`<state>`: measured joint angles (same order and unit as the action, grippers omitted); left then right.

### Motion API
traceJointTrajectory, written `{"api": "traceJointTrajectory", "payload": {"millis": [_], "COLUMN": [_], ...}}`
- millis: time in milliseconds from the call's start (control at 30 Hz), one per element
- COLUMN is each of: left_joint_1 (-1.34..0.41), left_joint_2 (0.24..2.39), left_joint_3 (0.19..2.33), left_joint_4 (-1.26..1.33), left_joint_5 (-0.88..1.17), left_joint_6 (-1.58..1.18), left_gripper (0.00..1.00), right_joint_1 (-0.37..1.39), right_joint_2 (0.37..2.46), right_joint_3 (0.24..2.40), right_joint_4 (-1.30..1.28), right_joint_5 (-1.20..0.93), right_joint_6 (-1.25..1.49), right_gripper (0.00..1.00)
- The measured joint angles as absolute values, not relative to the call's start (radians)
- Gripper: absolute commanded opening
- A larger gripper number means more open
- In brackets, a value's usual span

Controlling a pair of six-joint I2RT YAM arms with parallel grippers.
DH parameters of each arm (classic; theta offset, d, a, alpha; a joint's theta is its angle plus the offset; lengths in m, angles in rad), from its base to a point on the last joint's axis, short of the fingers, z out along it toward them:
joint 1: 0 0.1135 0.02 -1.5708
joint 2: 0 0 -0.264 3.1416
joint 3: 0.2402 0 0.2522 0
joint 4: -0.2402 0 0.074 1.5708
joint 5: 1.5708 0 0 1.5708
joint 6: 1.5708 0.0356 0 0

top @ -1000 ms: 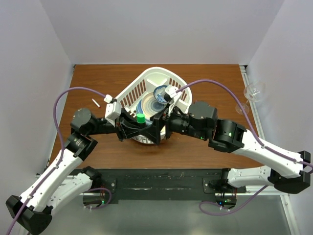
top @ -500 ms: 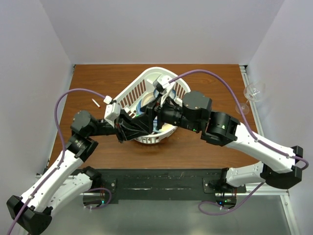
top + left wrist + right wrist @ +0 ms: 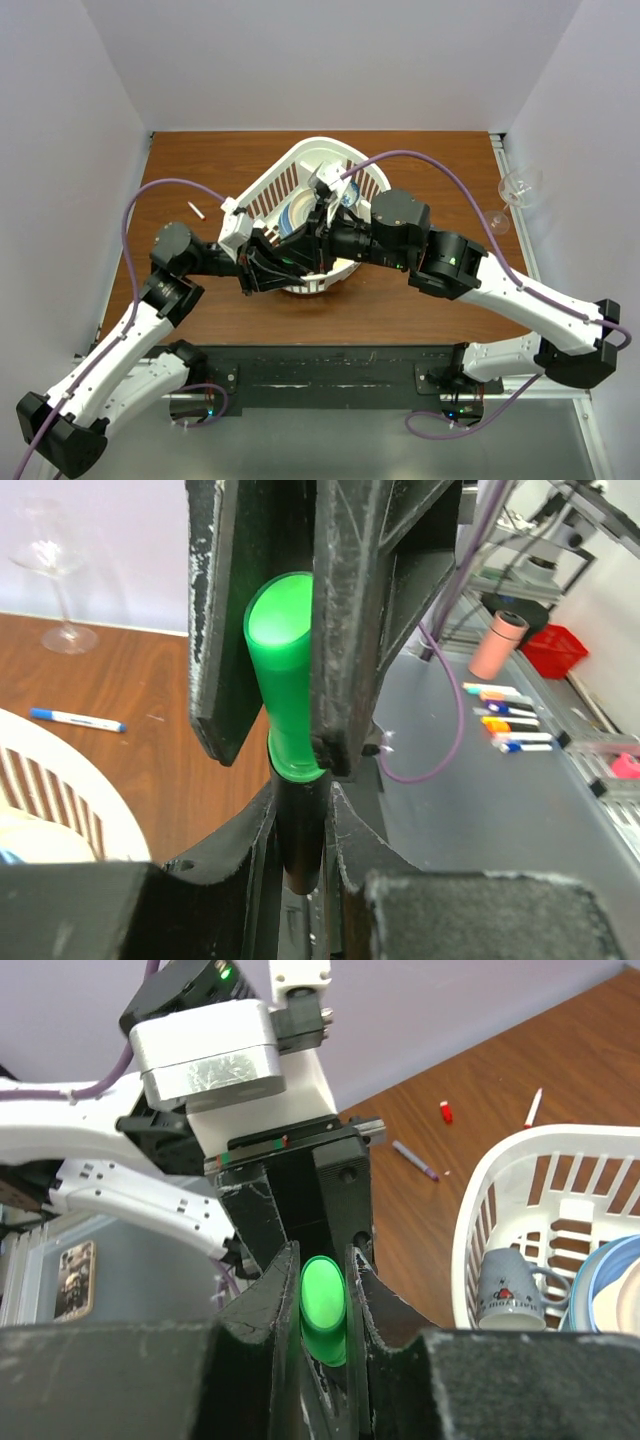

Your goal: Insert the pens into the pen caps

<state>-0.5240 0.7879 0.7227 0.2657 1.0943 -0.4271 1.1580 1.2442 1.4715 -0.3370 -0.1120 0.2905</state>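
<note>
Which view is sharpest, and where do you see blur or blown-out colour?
Top external: sharp, evenly lit, soft shadows on the table. Left wrist: green cap glows, nearly washed out; bottom foreground blurred. Right wrist: foreground blurred too, mug in the basket crisp.

No legible words, numbers or brands in any view. The grey mug (image 3: 508, 1285) in the white basket (image 3: 468, 1222) bears a small red mark, unreadable.
</note>
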Motion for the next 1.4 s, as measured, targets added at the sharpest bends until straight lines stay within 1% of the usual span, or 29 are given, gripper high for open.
{"api": "traceJointTrajectory", "payload": {"millis": [233, 533, 867, 1100, 1400], "left_joint_1": [-0.524, -0.528, -0.53, -0.524, -0.498], "left_joint_2": [0.844, 0.884, 0.928, 0.968, 1.012], "left_joint_3": [0.762, 0.768, 0.786, 0.818, 0.85], "left_joint_4": [0.198, 0.211, 0.177, 0.149, 0.141], "left_joint_5": [1.168, 1.166, 1.161, 1.201, 1.253], "left_joint_6": [-0.41, -0.453, -0.447, -0.435, -0.435], "left_gripper": [0.0, 0.0, 0.0, 0.0, 0.0], "right_joint_1": [1.143, 1.135, 1.119, 1.105, 1.091], "right_joint_2": [1.214, 1.155, 1.136, 1.112, 1.113], "right_joint_3": [1.422, 1.288, 1.218, 1.166, 1.15], "right_joint_4": [-0.34, -0.212, -0.16, -0.102, -0.079], "right_joint_5": [-0.153, -0.099, -0.078, -0.094, -0.096], "right_joint_6": [0.278, 0.347, 0.374, 0.382, 0.38], "right_gripper": [0.0, 0.0, 0.0, 0.0, 0.0]}}
